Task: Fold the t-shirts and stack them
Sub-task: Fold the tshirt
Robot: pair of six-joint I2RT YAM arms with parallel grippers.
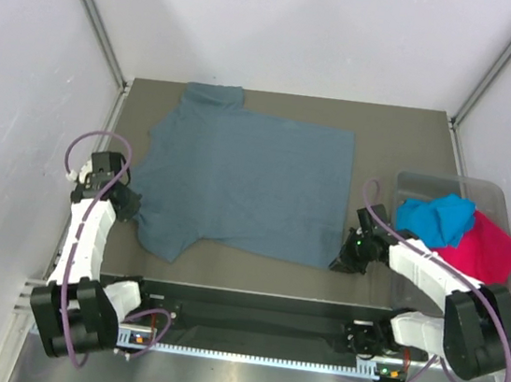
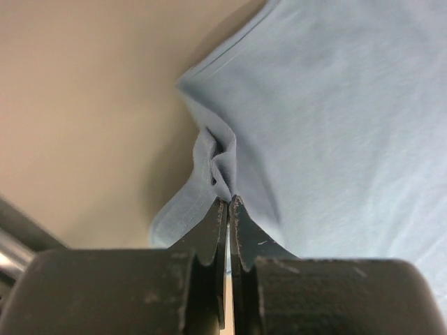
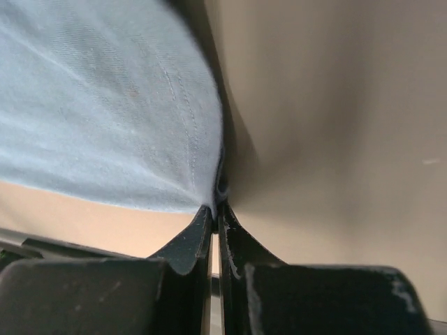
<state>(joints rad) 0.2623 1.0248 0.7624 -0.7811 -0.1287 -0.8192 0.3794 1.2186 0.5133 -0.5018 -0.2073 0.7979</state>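
Observation:
The large slate-blue t-shirt (image 1: 247,181) lies spread flat on the brown table, collar toward the left. My left gripper (image 1: 132,201) sits at its left edge by the near sleeve. In the left wrist view this gripper (image 2: 229,201) is shut on a pinched fold of the shirt's (image 2: 335,125) cloth. My right gripper (image 1: 340,262) is at the shirt's near right corner. In the right wrist view it (image 3: 215,208) is shut on the hem corner of the shirt (image 3: 105,105). A turquoise t-shirt (image 1: 434,217) and a magenta-pink t-shirt (image 1: 485,248) lie crumpled at the right.
The two crumpled shirts rest in a clear plastic tub (image 1: 445,185) at the table's right edge, partly under my right arm. White walls with metal posts enclose the table. A bare strip of table (image 1: 395,134) runs behind and right of the spread shirt.

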